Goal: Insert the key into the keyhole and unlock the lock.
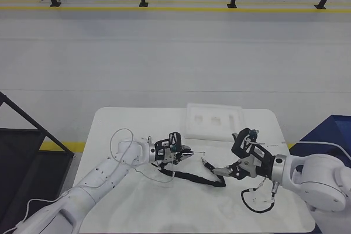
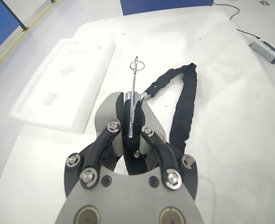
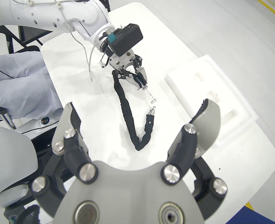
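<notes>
- The left gripper (image 2: 132,99) is pressed together on the chrome lock cylinder (image 2: 130,122), which sits lengthwise between its two fingers.
- The key (image 2: 134,78) is seated in the keyhole at the front end of the lock cylinder and projects straight out beyond the fingertips.
- A wire key ring (image 2: 137,65) hangs from the outer end of the key.
- In the top view, the left gripper (image 1: 184,153) is over the middle of the white bench (image 1: 123,128), with the key aimed toward the right arm.
- The black sleeved chain (image 3: 128,115) runs from under the left gripper (image 3: 142,82) across the bench, bends sharply, and returns toward the key.
- The metal free end of the chain (image 3: 152,111) lies on the bench near the key ring, apart from the lock cylinder.
- The right gripper (image 3: 137,103) is spread wide and holds nothing.
- In the top view, the right gripper (image 1: 225,171) is just beside the bend of the chain.
- A white foam tray (image 1: 213,121) with shallow recesses lies on the far part of the bench, beyond both grippers.
</notes>
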`<state>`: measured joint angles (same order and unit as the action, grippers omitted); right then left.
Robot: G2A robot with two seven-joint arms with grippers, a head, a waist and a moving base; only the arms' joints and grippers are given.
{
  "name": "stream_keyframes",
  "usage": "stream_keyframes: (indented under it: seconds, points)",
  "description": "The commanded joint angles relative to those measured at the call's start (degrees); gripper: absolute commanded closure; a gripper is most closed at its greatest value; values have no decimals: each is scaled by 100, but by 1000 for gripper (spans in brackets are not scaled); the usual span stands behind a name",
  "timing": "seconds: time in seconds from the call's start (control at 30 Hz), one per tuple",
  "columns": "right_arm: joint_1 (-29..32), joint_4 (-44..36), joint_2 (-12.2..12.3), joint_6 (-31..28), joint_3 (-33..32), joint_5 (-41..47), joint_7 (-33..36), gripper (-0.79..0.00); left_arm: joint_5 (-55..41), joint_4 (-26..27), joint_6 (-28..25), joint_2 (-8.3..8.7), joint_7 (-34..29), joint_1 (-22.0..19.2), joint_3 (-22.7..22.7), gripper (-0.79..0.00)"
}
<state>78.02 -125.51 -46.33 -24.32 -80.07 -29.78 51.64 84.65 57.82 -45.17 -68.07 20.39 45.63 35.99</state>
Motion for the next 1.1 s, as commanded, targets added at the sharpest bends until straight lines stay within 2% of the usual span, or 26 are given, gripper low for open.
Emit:
stream_keyframes:
  seconds: [0.0, 0.07, 0.1, 0.13, 0.17, 0.2, 0.37, 0.53, 0.7, 0.87, 0.97, 1.07]
  points:
    - [16, 13, 1, -12, -17, 22, -28, -785, 54, -169, -12, -59, -17, -62, -88, 0]
    - [32, 29, 1, -33, -31, 54, -55, -785, 168, -333, 17, -116, -131, -134, -175, 0]
    - [38, 39, 2, -42, -38, 64, -60, -785, 214, -392, 8, -144, -198, -164, -219, -105]
    - [43, 44, 2, -51, -41, 74, -68, -785, 154, -457, -71, -173, -188, -169, -246, -249]
    - [47, 51, 2, -59, -44, 89, -81, -785, 114, -533, -156, -200, -213, -187, -274, -465]
    - [52, 60, 1, -69, -42, 104, -91, -785, 133, -594, -185, -226, -301, -227, -303, -785]
    - [11, 190, -4, -105, 24, 151, -75, -785, -120, -692, -316, -327, -241, -302, -302, -785]
    - [-277, 693, -29, -601, 220, 234, -224, -785, -158, -448, -725, -268, -2, -480, -108, -785]
    - [-920, 1515, -95, -1297, 549, 502, -517, -785, -145, -121, -1283, -62, 42, -797, 382, -785]
    - [-1794, 2263, -175, -1829, 901, 798, -509, -785, -447, 256, -1283, 186, 6, -1063, 747, -785]
    - [-2352, 2686, -225, -2147, 1072, 953, -502, -785, -751, 345, -1283, 347, -60, -1331, 718, -785]
    - [-2878, 3134, -277, -2412, 1235, 1054, -507, -785, -1102, 350, -1283, 525, -144, -1682, 446, -785]
